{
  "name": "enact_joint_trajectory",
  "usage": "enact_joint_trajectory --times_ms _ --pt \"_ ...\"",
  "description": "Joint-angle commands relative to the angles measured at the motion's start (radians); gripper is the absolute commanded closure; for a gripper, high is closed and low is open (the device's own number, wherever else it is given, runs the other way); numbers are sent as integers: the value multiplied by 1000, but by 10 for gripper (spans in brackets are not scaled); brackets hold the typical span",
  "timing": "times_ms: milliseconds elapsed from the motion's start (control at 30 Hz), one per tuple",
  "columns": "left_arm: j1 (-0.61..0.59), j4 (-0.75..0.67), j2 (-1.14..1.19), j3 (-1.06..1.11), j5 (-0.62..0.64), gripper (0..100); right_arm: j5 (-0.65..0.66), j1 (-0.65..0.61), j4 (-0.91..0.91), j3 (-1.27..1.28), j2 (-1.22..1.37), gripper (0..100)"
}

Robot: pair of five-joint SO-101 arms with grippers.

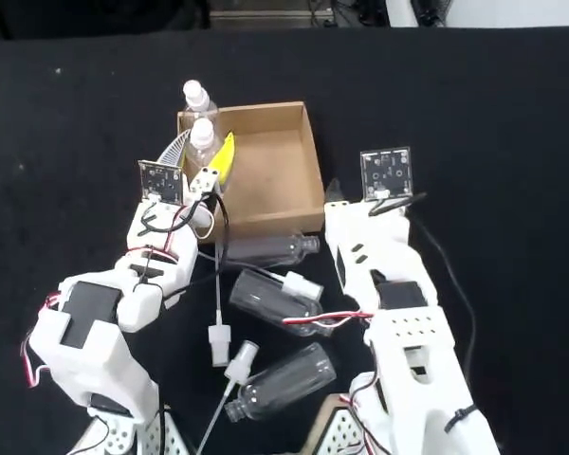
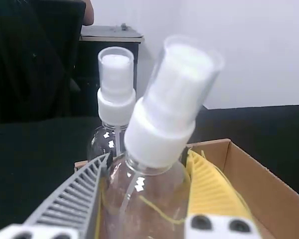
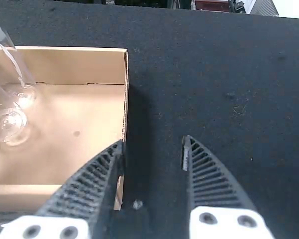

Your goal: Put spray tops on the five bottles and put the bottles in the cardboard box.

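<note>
My left gripper (image 1: 205, 154) is shut on a clear bottle (image 2: 159, 124) with a white spray top, holding it upright at the cardboard box's (image 1: 266, 175) left side. A second topped bottle (image 1: 197, 98) stands just behind it in the box's far-left corner, and its white spray top (image 2: 115, 94) rises past the held bottle. My right gripper (image 3: 152, 149) is open and holds nothing, low beside the box's right wall (image 3: 125, 99). On the table lie three more bottles: an uncapped bottle (image 1: 266, 249), another bottle (image 1: 275, 301) with a loose top against its side, and a third, bare bottle (image 1: 286, 379).
Two more loose spray tops (image 1: 218, 343) (image 1: 239, 360) with thin tubes lie between the arms near the front. The right part of the box floor (image 3: 74, 144) is bare. Black cloth covers the table (image 1: 474, 114).
</note>
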Motion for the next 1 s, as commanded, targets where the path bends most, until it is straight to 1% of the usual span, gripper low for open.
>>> enact_joint_trajectory --times_ms 0,233,367,533,567,733,767,967 --pt "-15 11 -8 -27 -5 970 -9 20 -31 -38 -22 825" --pt "-15 14 -8 -25 -6 970 -9 20 -31 -38 -22 825" --pt "-15 81 -8 -35 -6 970 -9 20 -31 -38 -22 825" --pt "-15 81 -11 -36 -6 964 -9 20 -31 -38 -22 825" --pt "-15 81 -9 -33 -6 945 -9 20 -31 -38 -22 825" --pt "-15 89 -8 -25 5 766 -9 20 -31 -38 -24 825" --pt "-15 89 -8 -25 6 755 -9 20 -31 -38 -24 825" --pt "-16 89 -8 -25 9 757 -9 20 -31 -38 -24 825"
